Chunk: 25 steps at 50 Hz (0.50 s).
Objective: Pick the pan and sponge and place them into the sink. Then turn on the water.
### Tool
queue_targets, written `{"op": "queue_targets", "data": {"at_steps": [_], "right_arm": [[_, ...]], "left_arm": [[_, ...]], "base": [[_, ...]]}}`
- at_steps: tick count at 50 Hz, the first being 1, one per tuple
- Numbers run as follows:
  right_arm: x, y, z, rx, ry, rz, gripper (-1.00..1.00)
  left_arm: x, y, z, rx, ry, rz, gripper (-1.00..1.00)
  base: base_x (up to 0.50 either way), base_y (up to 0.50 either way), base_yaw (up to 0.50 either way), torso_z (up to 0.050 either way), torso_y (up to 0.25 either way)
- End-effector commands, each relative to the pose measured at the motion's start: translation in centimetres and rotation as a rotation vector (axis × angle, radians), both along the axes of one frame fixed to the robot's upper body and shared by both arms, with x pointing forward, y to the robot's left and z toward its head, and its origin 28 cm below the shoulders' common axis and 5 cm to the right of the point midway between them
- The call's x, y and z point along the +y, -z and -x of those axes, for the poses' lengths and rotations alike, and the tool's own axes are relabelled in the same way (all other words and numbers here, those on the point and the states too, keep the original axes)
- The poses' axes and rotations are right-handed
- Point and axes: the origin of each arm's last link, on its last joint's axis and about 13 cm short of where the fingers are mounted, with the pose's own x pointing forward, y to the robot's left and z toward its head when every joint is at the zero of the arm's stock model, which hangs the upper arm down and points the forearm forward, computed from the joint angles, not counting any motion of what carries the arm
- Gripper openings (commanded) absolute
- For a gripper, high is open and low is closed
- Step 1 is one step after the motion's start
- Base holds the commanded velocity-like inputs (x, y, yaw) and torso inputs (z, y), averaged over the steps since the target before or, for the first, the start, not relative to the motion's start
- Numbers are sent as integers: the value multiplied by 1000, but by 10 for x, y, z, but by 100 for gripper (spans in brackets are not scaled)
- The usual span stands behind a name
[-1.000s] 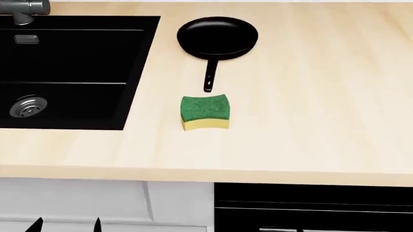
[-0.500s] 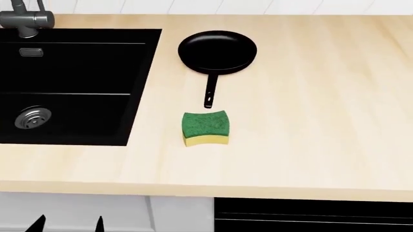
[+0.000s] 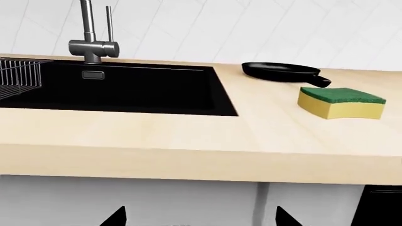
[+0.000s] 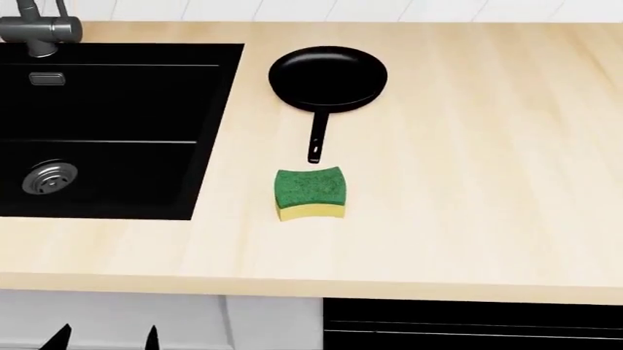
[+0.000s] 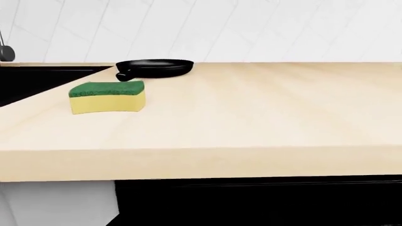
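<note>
On the pale wooden countertop [image 4: 467,182] the round matte-black frying pan [image 4: 328,76] sits toward the back, its long thin black handle pointing toward the front edge, and just off the tip of that handle, apart from it by a small gap, lies the small wavy-sided sponge [image 4: 311,192], green scouring face up over its yellow foam layer. Both are out on the bare wood, to the right of the large rectangular matte-black sink [image 4: 209,131] as the head camera sees it, and neither is inside it. Down in the basin the round steel drain [image 4: 49,177] shows near the front, the steel overflow slot [image 4: 47,79] sits on the back wall, and the dark-grey tap [image 4: 39,29] stands at the back rim. From the left wrist camera there's the tap again, tall against the white tiled wall [image 3: 251,28], and a wire rack [image 3: 19,75] peeks in at the far side of the sink. The left gripper [image 4: 105,337] hangs low in front of the white cabinet [image 4: 127,313], below the counter edge, only its two dark fingertips showing, spread well apart with nothing between them, so it's released. The right gripper just shows its dark fingertips at the bottom of its own wrist view; its wrist camera looks across the counter edge at the sponge and pan, with a dark appliance front [image 5: 264,200] beneath the worktop.
</note>
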Motion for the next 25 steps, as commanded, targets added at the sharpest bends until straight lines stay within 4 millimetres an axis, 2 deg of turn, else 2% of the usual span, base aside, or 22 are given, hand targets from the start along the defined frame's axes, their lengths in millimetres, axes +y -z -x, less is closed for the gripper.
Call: {"op": "queue_targets", "data": {"at_steps": [1,3,4,5,7,11,13,14,15,17,21,23,24,25], "right_arm": [[-3,-23,1,-47,13,43,100],[-9,-40,-3,-52,6,71,100],[-10,-42,-3,-38,-4,42,100],[-13,-49,-5,-7,-22,18,100],[-20,-67,-4,-58,-13,27,100],[-30,-101,-10,-94,-53,80,100],[-41,-125,-15,-122,-45,58,100],[-42,-128,-15,-125,-42,57,100],[-47,-139,-18,-142,-34,30,100],[-51,-155,-20,-148,-61,63,100],[-63,-182,-26,-149,-88,78,100],[-72,-194,-33,-152,-80,59,100],[-75,-198,-35,-153,-75,72,100],[-78,-200,-39,-147,-72,86,100]], "left_arm": [[0,-20,-6,-23,-2,39,100],[10,-35,-2,-43,4,41,100],[9,-38,-4,-43,13,53,100],[12,-47,-8,-41,33,-9,100],[25,-67,-3,-79,14,28,100],[29,-100,-7,-92,67,1,100],[31,-122,-12,-113,99,-21,100],[34,-124,-9,-112,110,-20,100],[39,-135,-6,-109,155,22,100],[45,-147,-14,-99,134,-70,100],[52,-172,-17,-86,186,-32,100],[48,-182,-33,-76,178,-58,100],[53,-184,-31,-71,179,-55,100],[48,-187,-39,-64,185,-46,100]], "base": [[0,0,0,0,0],[0,0,0,0,0],[0,0,0,0,0],[0,0,0,0,0],[0,0,0,0,0],[0,0,0,0,0],[0,0,0,0,0],[0,0,0,0,0],[0,0,0,0,0],[0,0,0,0,0],[0,0,0,0,0],[0,0,0,0,0],[0,0,0,0,0],[0,0,0,0,0]]}}
